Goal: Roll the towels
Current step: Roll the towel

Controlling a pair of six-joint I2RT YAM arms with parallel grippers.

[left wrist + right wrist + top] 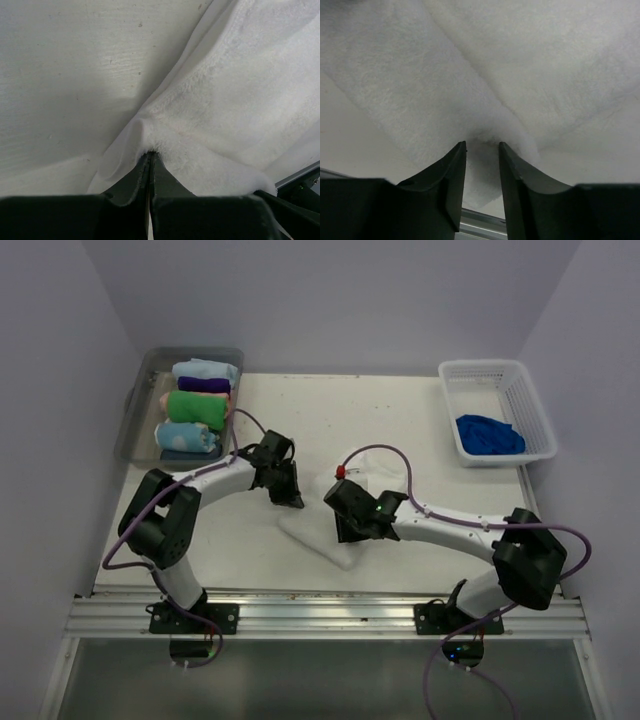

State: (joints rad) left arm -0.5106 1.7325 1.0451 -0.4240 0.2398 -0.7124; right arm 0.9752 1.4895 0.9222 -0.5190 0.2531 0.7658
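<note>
The white towel (316, 539) lies crumpled at the table's middle, between my two grippers. My left gripper (293, 500) is at its left edge. In the left wrist view that gripper (150, 154) is shut, pinching a raised fold of the white towel (240, 90). My right gripper (345, 532) is low over the towel's right part. In the right wrist view that gripper (482, 146) has its jaws apart, with white towel (470, 65) lying loose in the gap. The royal blue towel (490, 434) sits bunched in the white basket (499, 370) at the back right.
A clear bin (135, 410) at the back left holds rolled towels, among them a green one (195, 406) and a pale blue one (188, 437). An aluminium rail (330, 610) runs along the table's near edge.
</note>
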